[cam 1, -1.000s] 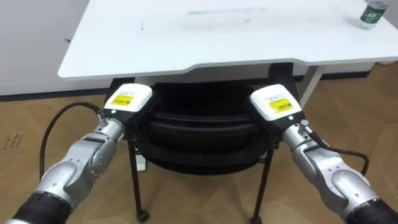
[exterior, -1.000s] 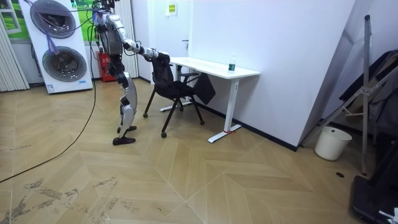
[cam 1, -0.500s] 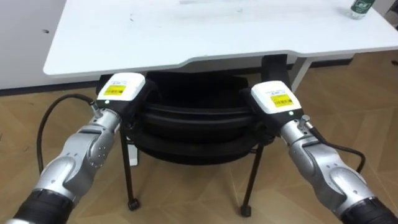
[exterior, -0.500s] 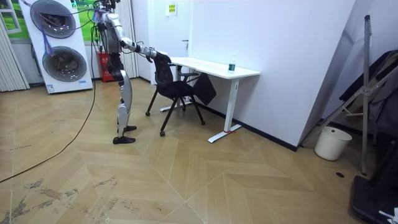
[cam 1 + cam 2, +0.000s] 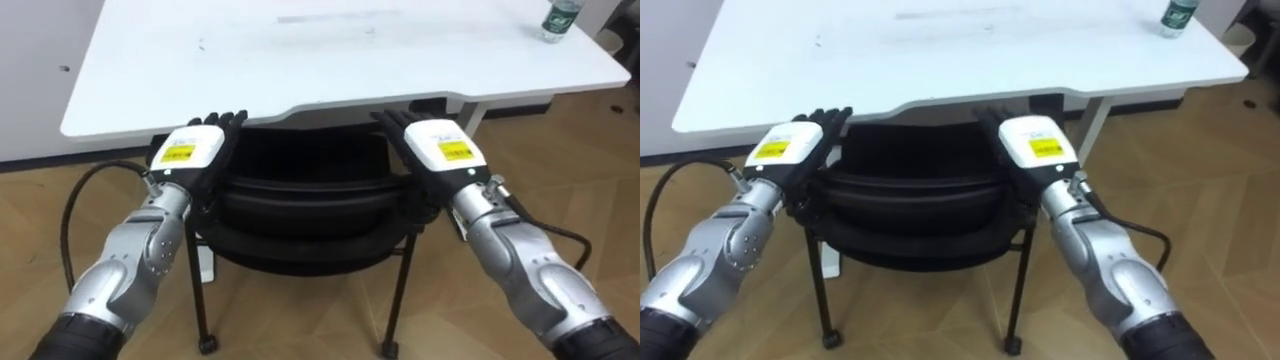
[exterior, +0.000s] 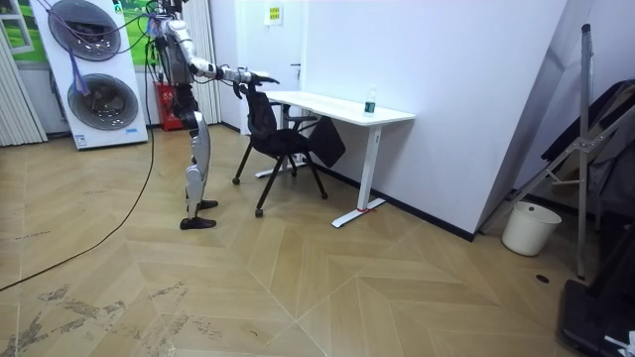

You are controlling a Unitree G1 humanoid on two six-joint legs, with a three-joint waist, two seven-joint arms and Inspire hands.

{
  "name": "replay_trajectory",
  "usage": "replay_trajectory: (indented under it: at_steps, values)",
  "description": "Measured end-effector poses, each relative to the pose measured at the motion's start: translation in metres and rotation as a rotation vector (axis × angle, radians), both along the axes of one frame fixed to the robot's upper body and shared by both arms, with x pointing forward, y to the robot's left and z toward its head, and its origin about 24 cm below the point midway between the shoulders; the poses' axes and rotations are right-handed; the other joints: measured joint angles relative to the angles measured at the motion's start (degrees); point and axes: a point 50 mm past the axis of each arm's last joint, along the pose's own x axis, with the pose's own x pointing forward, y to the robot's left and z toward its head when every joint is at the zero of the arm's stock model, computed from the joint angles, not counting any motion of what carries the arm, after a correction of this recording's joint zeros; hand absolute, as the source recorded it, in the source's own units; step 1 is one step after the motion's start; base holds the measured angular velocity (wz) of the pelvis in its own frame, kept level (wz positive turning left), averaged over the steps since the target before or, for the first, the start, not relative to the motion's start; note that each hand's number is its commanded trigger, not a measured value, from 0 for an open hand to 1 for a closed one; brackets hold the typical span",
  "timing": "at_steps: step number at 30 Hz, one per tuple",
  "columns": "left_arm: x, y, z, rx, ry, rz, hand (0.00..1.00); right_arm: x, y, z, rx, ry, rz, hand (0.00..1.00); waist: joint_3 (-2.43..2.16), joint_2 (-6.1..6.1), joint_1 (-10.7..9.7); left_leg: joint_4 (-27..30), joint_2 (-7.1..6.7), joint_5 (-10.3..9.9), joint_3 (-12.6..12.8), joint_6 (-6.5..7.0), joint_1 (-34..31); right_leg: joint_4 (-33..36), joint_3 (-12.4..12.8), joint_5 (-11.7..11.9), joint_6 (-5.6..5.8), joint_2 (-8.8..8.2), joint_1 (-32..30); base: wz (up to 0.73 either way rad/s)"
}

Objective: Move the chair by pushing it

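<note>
At the left, the left hand (image 5: 193, 152) is seen released, its fingers straight and pointing forward, laid over the upper left corner of the backrest (image 5: 300, 190); nothing is grasped. Whether the palm bears down on the rail or merely touches it cannot be told.

In the centre stands the chair (image 5: 300, 235), black, directly before the robot, with its seat tucked partly under the near edge of the white desk (image 5: 300, 60). In the room view the robot is seen standing upright behind the chair with both arms stretched out to the backrest. Thin legs ending in small casters (image 5: 206, 345) are noted on the wooden floor (image 6: 298, 278).

At the right, the right hand (image 5: 441, 150) is likewise found released, fingers straight, set on the upper right corner of the backrest. A bottle (image 5: 559, 20) is recorded on the far right corner of the desk, well apart from the work.

Assessment: the chair is judged light and free-rolling, so little force should be required. The backrest is expected to give slightly under load. Contact is best kept at the two top corners, with pressure applied evenly; an uneven push is likely to turn the chair off line, and a hard push applied this high could tip it forward or knock it against the desk.
</note>
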Motion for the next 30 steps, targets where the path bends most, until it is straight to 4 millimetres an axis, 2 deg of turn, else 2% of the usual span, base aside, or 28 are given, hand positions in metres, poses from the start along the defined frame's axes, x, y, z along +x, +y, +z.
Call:
replay_trajectory:
  at_steps: [3,5,6,8,9,11,12,13,14,15,16,17,18,19,20,22,25,30]
  values:
    - [0.003,0.008,0.016,0.041,-0.072,0.005,0.00,0.002,-0.016,0.016,-0.043,-0.059,0.001,0.00,0.01,-0.02,-0.45,-0.15,0.04,0.27,0.02,-0.01,-0.08,-0.41,0.00,0.31,-0.04,0.07,0.09,0.00]
    - [0.004,0.021,0.029,0.119,-0.121,-0.006,0.00,0.006,-0.039,0.064,-0.071,-0.253,-0.021,0.00,0.03,-0.01,-0.55,-0.18,0.09,0.36,0.02,-0.05,-0.16,-0.54,0.06,0.51,-0.13,0.18,0.02,-0.02]
    - [0.004,0.026,0.032,0.138,-0.128,-0.012,0.00,0.010,-0.046,0.079,-0.066,-0.317,-0.039,0.00,0.03,-0.02,-0.65,-0.19,0.13,0.37,0.02,-0.07,-0.14,-0.64,0.08,0.61,-0.18,0.24,0.02,-0.05]
    - [0.004,0.042,0.052,0.173,-0.201,-0.025,0.00,0.013,-0.076,0.132,-0.010,-0.574,-0.153,0.00,0.12,-0.30,-0.84,-0.26,0.44,0.47,0.02,-0.25,-0.30,-1.65,0.10,1.33,-0.42,0.70,0.18,-0.04]
    - [0.005,0.046,0.061,0.176,-0.243,-0.018,0.00,0.011,-0.084,0.143,-0.001,-0.634,-0.179,0.00,0.15,-0.37,-0.63,-0.27,0.49,0.50,0.02,-0.30,-0.38,-1.59,0.10,1.33,-0.43,0.74,0.04,-0.04]
    - [0.004,0.065,0.113,0.164,-0.539,0.056,0.00,-0.001,-0.109,0.173,0.025,-0.813,-0.263,0.00,0.10,-0.77,-0.56,-0.32,0.95,0.41,0.46,-0.49,-0.40,-1.51,0.50,1.40,-0.54,1.06,-0.30,-0.05]
    - [0.003,0.071,0.130,0.165,-0.626,0.078,0.00,-0.005,-0.115,0.179,0.027,-0.846,-0.277,0.00,0.09,-0.80,-0.57,-0.32,1.02,0.34,0.51,-0.60,-0.43,-1.43,0.77,1.40,-0.54,1.14,-0.52,-0.15]
    - [-0.001,0.086,0.165,0.167,-0.799,0.128,0.00,-0.011,-0.125,0.192,0.047,-0.908,-0.301,0.00,0.06,-0.85,-0.76,-0.77,1.08,0.30,0.68,-0.76,-0.34,-1.27,1.17,1.41,-0.54,1.25,-0.79,-0.20]
    - [-0.011,0.104,0.192,0.172,-0.938,0.182,0.00,-0.017,-0.130,0.202,0.084,-0.962,-0.313,0.00,-0.01,-0.84,-1.79,-1.31,1.00,0.41,0.98,-0.88,0.16,-1.47,1.18,1.45,-0.59,1.24,-0.51,-0.17]
    - [-0.017,0.112,0.203,0.189,-0.996,0.211,0.00,-0.020,-0.133,0.206,0.094,-0.989,-0.321,0.00,-0.02,-0.70,-2.48,-1.51,0.99,0.42,1.04,-0.90,0.44,-1.50,1.10,1.44,-0.59,1.24,-0.28,-0.07]
    - [-0.029,0.127,0.217,0.191,-1.094,0.272,0.00,-0.030,-0.143,0.214,0.112,-1.045,-0.351,0.00,-0.24,-0.29,-3.56,-2.07,1.01,0.42,1.27,-0.95,1.05,-1.45,1.04,1.44,-0.59,1.24,-0.03,-0.13]
    - [-0.040,0.139,0.225,0.186,-1.163,0.334,0.00,-0.039,-0.153,0.223,0.126,-1.109,-0.390,0.00,-0.56,0.19,-3.70,-2.84,1.05,0.44,2.05,-1.04,1.73,-1.51,1.13,1.44,-0.59,1.23,-0.05,-0.23]
    - [-0.046,0.144,0.226,0.185,-1.188,0.364,0.00,-0.044,-0.157,0.227,0.134,-1.140,-0.407,0.00,-0.64,0.45,-3.63,-3.31,1.04,0.44,2.45,-1.08,2.14,-1.59,1.16,1.44,-0.59,1.23,-0.02,-0.34]
    - [-0.060,0.156,0.225,0.199,-1.224,0.417,0.00,-0.055,-0.166,0.235,0.147,-1.197,-0.432,0.00,-0.82,0.97,-3.80,-4.24,0.95,0.51,2.91,-1.22,2.95,-1.65,1.18,1.44,-0.59,1.23,0.21,-0.23]
    - [-0.072,0.166,0.222,0.202,-1.246,0.460,0.00,-0.069,-0.176,0.240,0.155,-1.252,-0.465,0.00,-1.14,1.37,-4.42,-4.77,0.95,0.54,3.06,-1.30,3.34,-1.57,1.09,1.41,-0.56,1.23,0.25,-0.13]
    - [-0.089,0.180,0.217,0.219,-1.268,0.529,0.00,-0.087,-0.193,0.244,0.183,-1.320,-0.535,0.00,-1.20,1.55,-5.02,-5.29,1.03,0.48,3.25,-1.50,3.96,-1.68,1.37,1.31,-0.54,1.37,0.62,-0.05]
    - [-0.117,0.201,0.207,0.237,-1.291,0.645,0.00,-0.113,-0.220,0.241,0.256,-1.406,-0.663,0.00,-1.21,1.55,-6.48,-5.77,1.09,0.22,3.34,-1.94,5.08,-2.44,1.37,1.16,-0.50,1.55,1.73,-0.04]
    - [-0.153,0.229,0.184,0.164,-1.299,0.831,0.00,-0.155,-0.262,0.215,0.448,-1.453,-0.917,0.00,-1.17,1.62,-7.14,-6.43,1.07,0.08,3.77,-2.20,6.08,-2.53,1.53,0.76,-0.55,1.62,2.37,-0.05]
